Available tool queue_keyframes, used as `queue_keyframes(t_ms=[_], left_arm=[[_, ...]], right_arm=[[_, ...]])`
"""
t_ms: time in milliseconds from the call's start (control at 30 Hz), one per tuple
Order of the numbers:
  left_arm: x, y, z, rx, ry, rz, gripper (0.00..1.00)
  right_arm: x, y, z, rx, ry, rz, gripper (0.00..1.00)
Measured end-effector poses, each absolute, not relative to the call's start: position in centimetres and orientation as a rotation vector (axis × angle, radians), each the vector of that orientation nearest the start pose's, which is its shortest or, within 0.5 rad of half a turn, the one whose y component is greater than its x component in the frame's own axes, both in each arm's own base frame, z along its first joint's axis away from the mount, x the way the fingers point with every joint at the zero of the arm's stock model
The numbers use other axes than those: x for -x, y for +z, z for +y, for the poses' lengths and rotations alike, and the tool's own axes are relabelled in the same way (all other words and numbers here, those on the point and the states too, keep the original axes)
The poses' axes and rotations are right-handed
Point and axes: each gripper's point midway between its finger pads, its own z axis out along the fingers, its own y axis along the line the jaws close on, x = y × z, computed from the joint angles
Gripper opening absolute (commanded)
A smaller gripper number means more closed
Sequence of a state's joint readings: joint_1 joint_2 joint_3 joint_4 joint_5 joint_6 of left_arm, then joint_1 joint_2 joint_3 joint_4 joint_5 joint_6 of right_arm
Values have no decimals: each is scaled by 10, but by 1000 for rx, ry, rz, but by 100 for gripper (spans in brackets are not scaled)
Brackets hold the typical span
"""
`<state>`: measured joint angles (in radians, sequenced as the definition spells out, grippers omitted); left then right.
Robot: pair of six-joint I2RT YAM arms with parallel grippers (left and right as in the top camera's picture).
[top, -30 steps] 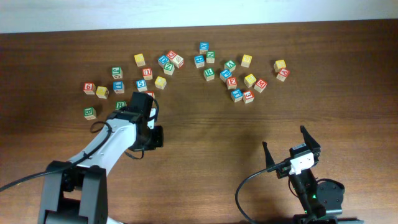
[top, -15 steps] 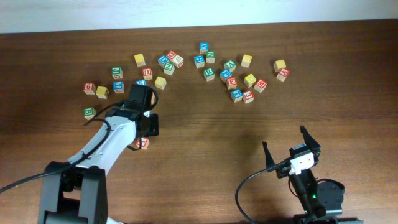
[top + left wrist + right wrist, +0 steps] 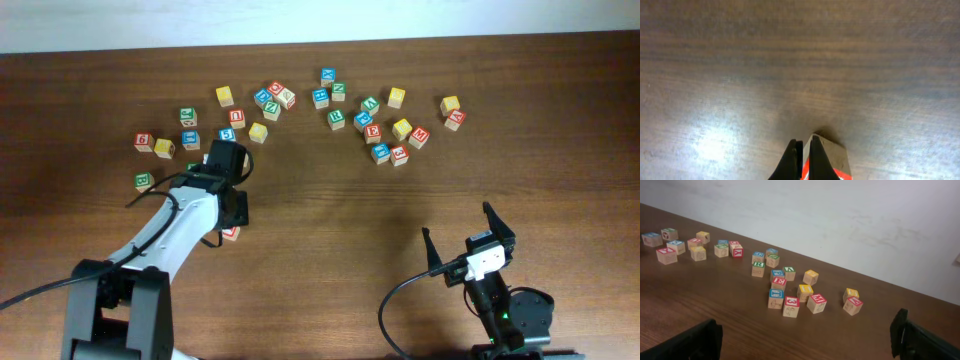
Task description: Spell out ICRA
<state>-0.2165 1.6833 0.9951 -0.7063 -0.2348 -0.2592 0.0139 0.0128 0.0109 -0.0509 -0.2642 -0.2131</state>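
A wooden cube with a red edge [image 3: 231, 234] lies on the table right at the tips of my left gripper [image 3: 233, 222]. In the left wrist view the two fingers are shut together, and the cube [image 3: 832, 159] sits just beyond and to the right of my left gripper [image 3: 803, 146], not between them. Its letter does not show. The red-lettered A cube [image 3: 456, 119] [image 3: 853, 301] lies at the far right of the scattered cubes, and a green-lettered cube [image 3: 336, 117] sits near their middle. My right gripper [image 3: 468, 238] [image 3: 802, 337] stands open and holds nothing, near the front edge.
Two loose clusters of alphabet cubes lie along the far side of the brown table [image 3: 330, 200], among them several yellow-faced ones such as a yellow cube [image 3: 402, 128]. A white wall [image 3: 840, 215] rises behind them.
My left arm has drawn back towards the far left, and the red-edged cube has come into view at its fingertips. The right arm has not moved.
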Motion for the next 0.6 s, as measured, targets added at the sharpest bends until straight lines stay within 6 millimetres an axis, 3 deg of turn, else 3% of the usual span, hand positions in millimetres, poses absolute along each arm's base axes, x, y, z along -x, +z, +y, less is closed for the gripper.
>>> queue_keyframes(t_ms=[267, 367, 600], left_arm=[[-299, 26, -25, 84, 310, 2989, 1], [-289, 25, -24, 100, 322, 3026, 8], [-266, 24, -26, 120, 305, 3124, 9]], right_arm=[[-240, 164, 48, 384, 61, 1576, 98], [-240, 164, 48, 383, 61, 1576, 98], [-240, 164, 48, 383, 61, 1576, 98]])
